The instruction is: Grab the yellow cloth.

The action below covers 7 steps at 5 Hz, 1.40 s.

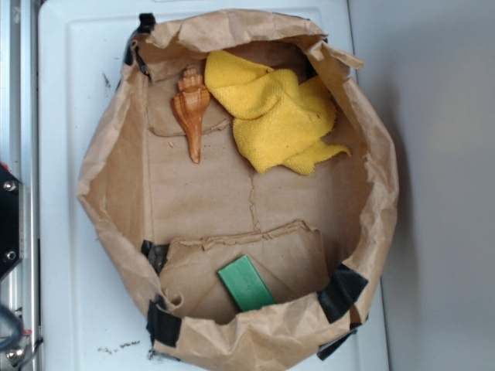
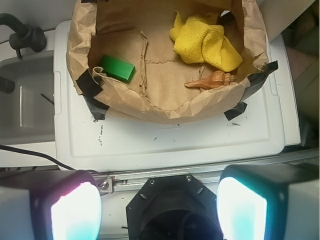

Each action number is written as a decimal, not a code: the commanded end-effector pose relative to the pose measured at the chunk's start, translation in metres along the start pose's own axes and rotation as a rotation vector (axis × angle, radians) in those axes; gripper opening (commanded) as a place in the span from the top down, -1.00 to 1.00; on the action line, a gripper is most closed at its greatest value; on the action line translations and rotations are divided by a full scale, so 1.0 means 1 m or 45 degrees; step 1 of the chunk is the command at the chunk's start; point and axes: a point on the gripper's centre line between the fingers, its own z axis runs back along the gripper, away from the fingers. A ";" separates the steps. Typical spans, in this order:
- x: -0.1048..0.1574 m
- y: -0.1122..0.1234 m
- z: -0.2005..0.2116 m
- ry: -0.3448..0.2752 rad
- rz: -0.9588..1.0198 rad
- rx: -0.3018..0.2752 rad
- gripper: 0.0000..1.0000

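Observation:
The yellow cloth (image 1: 274,112) lies crumpled in the upper right of the brown paper bag (image 1: 116,193). In the wrist view the yellow cloth (image 2: 205,41) sits at the bag's far right. My gripper (image 2: 159,210) shows only in the wrist view, low in the frame, well back from the bag over the robot's base. Its two fingers stand wide apart with nothing between them. It is open and far from the cloth.
An orange-brown seashell (image 1: 192,108) lies left of the cloth. A green block (image 1: 245,284) rests near the bag's lower edge. The bag sits on a white lid (image 1: 69,116). A metal rail (image 2: 200,172) runs past my base.

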 end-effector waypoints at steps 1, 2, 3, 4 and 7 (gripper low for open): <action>0.000 0.000 0.000 0.000 0.000 0.000 -1.00; 0.042 0.010 -0.023 0.004 0.276 0.071 -1.00; 0.069 0.022 -0.028 0.086 0.433 0.093 -1.00; 0.073 0.021 -0.022 0.082 0.266 0.032 -1.00; 0.137 0.036 -0.080 0.066 -0.254 0.122 -1.00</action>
